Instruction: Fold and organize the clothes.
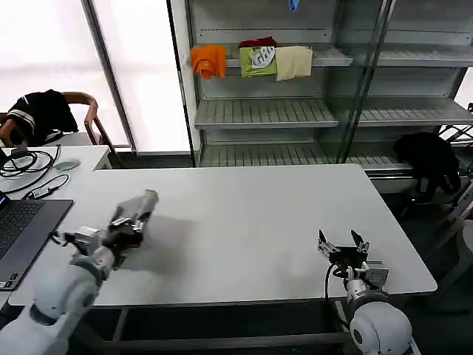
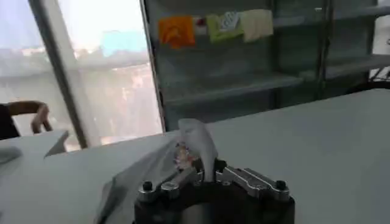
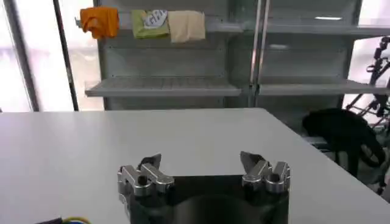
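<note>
A light grey shirt with a small multicoloured print is bunched up at the left of the white table, lifted a little off it. My left gripper is shut on a fold of this shirt, which rises between the jaws and trails off to one side of the gripper. Near the table's front right edge my right gripper rests open, and nothing lies between its fingertips.
A laptop and cables lie at the table's left end. Behind the table, a shelf unit carries orange, green and cream garments. Black garments lie on a chair and at the far right.
</note>
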